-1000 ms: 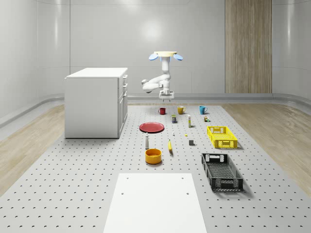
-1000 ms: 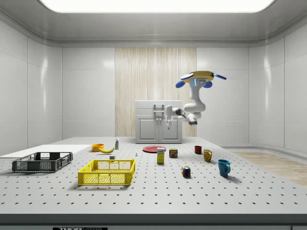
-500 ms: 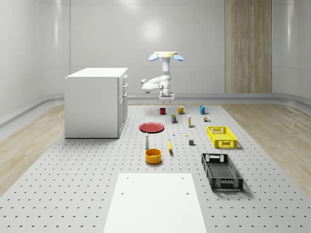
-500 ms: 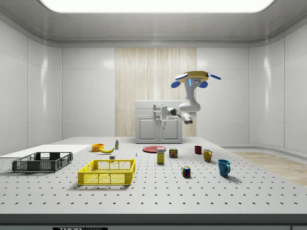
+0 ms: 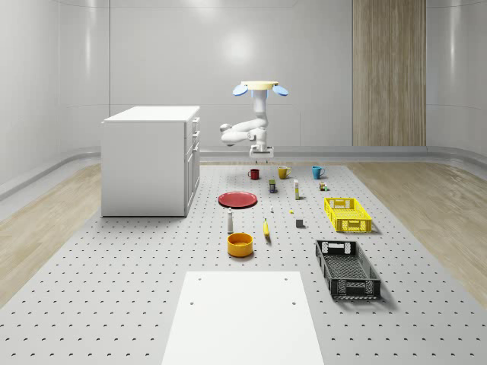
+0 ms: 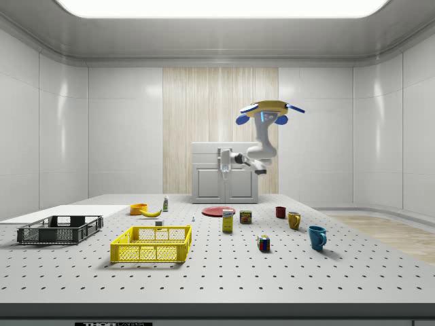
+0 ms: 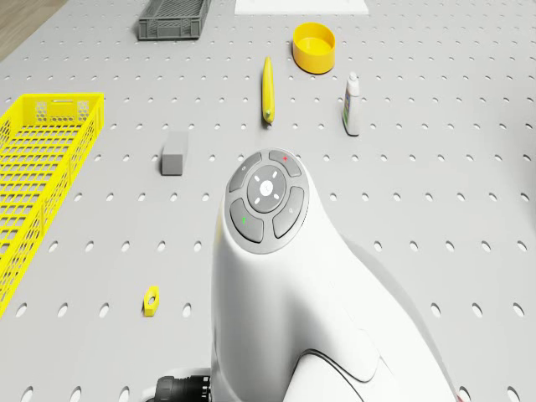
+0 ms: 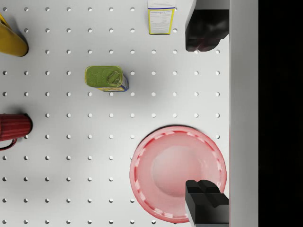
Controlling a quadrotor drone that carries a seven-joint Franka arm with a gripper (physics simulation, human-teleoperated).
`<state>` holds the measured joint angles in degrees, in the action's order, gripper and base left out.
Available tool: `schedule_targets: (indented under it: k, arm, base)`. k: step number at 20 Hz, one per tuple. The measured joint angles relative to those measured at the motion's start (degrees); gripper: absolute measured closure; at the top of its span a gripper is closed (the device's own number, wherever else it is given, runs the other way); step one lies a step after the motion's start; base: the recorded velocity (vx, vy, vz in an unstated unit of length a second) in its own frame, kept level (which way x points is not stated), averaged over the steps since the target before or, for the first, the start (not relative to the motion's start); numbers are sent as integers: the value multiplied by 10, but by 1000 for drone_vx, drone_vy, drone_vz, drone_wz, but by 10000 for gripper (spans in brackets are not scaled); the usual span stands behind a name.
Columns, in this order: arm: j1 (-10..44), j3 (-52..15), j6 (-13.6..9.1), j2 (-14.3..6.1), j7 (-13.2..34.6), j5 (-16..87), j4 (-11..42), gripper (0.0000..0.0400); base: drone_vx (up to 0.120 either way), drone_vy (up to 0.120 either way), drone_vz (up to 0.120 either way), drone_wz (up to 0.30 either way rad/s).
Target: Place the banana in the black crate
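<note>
The banana [image 5: 266, 228] lies on the pegboard table between the orange bowl [image 5: 240, 244] and a small grey block [image 5: 300, 223]; I also see the banana [image 6: 150, 212] [image 7: 267, 90] in the side and drone views. The black crate [image 5: 347, 268] [image 6: 60, 229] [image 7: 174, 18] stands empty near the table's front, at the whole-scene view's right. The drone [image 5: 259, 87] [image 6: 270, 109] hovers high over the far part of the table. My gripper [image 5: 260, 154] [image 6: 225, 170] [image 8: 207, 116] hangs open and empty, pointing down above the red plate's [image 8: 177, 172] edge, far from the banana.
A yellow crate [image 5: 348, 214] sits behind the black one. A white cabinet [image 5: 151, 160] stands at the whole-scene view's left, a white slab [image 5: 243, 315] at the front. Mugs [image 5: 283, 172], a green can [image 8: 105, 78], a box [image 8: 161, 19] and a bottle [image 7: 352, 104] dot the table.
The drone and arm have drifted toward the side view's left and risen slightly, carrying the gripper from just on the mugs' side of the red plate to over its edge. The objects on the table have not moved.
</note>
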<state>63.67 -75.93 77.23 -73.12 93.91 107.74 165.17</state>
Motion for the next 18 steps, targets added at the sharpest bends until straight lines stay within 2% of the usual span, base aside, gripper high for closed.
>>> schedule_targets:
  k: [18]
  arm:
    - [10,-9,35,-38,9,-18,-2,0]
  base:
    - [120,0,0,0]
